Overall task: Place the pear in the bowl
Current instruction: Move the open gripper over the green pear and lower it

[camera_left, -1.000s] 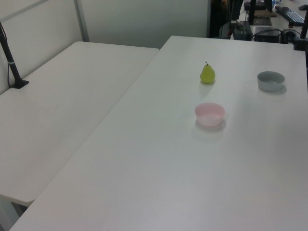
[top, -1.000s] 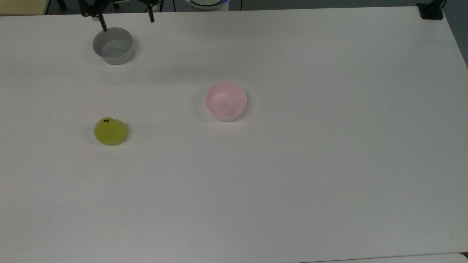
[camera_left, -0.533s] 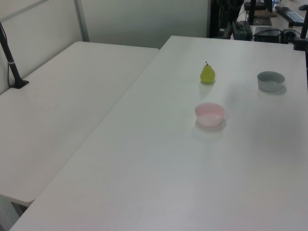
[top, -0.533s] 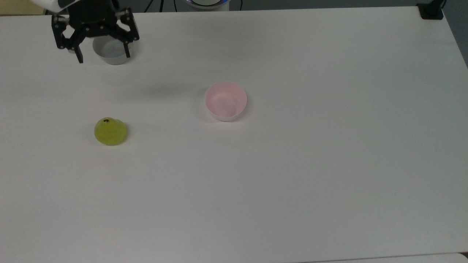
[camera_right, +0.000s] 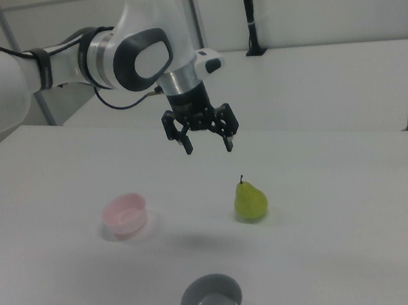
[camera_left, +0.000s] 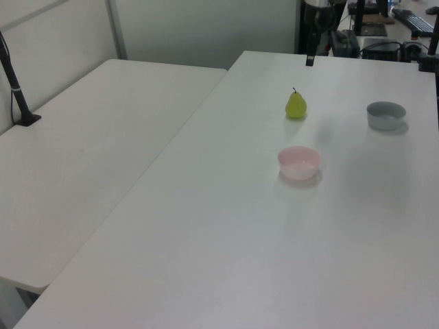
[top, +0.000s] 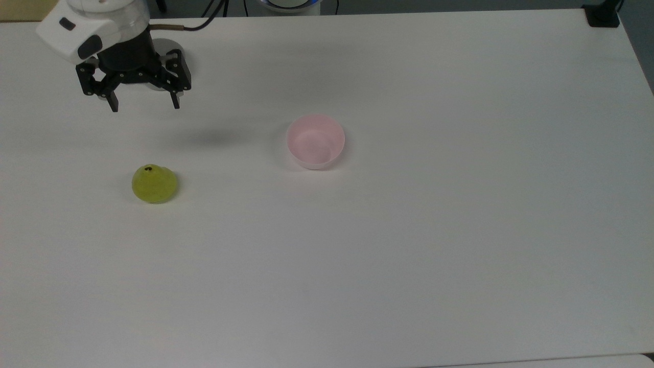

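The gripper (top: 144, 108) hangs in the air above the white table (top: 460, 230), pointing down, w/ its two black fingers (camera_right: 188, 148) spread wide apart and nothing between them. In the right view the gripper (camera_right: 208, 149) is clearly above the table surface, at the end of the white arm (camera_right: 66, 61).

The pear (top: 154, 183) stands upright on the table, stem up, touching no other object. In the top view it is below the gripper and approx. in line with it, well apart. In the right view the pear (camera_right: 249, 200) sits lower than the gripper and a little to the right view's right, not between the fingers. In the left view the pear (camera_left: 295, 105) is just below a dark fingertip that shows at the top edge.

The bowl (top: 315, 141), pale pink, is on the table w/ nothing inside. In the top view it lies to the top view's right of the gripper and somewhat lower, well apart from the pear. In the right view the bowl (camera_right: 125, 213) is below the gripper and to the right view's left.

A grey bowl (camera_right: 212, 301) also stands on the table; in the right view it is far below the gripper, near the front edge. In the left view the grey bowl (camera_left: 385, 114) is to the left view's right of the pear, apart from it. In the top view the gripper body covers most of it.
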Controlling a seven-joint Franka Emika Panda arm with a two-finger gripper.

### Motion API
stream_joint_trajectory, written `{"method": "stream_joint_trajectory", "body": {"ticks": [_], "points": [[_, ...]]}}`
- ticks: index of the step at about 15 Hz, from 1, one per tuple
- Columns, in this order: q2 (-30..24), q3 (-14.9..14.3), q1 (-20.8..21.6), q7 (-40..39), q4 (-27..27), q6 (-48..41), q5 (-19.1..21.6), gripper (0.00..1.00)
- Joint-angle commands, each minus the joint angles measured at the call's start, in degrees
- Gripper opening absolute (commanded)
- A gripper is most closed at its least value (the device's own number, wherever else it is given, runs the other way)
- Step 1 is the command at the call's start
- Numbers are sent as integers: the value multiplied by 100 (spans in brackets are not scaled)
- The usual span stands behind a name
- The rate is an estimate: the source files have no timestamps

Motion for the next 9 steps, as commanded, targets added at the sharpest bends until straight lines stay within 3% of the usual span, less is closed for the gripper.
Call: {"method": "stream_joint_trajectory", "body": {"ticks": [1,4,9], "points": [[264,-59,-63,239,70,90,54,100],[650,-59,-107,353,298,116,89,100],[1028,-59,-107,537,299,871,90,100]]}}
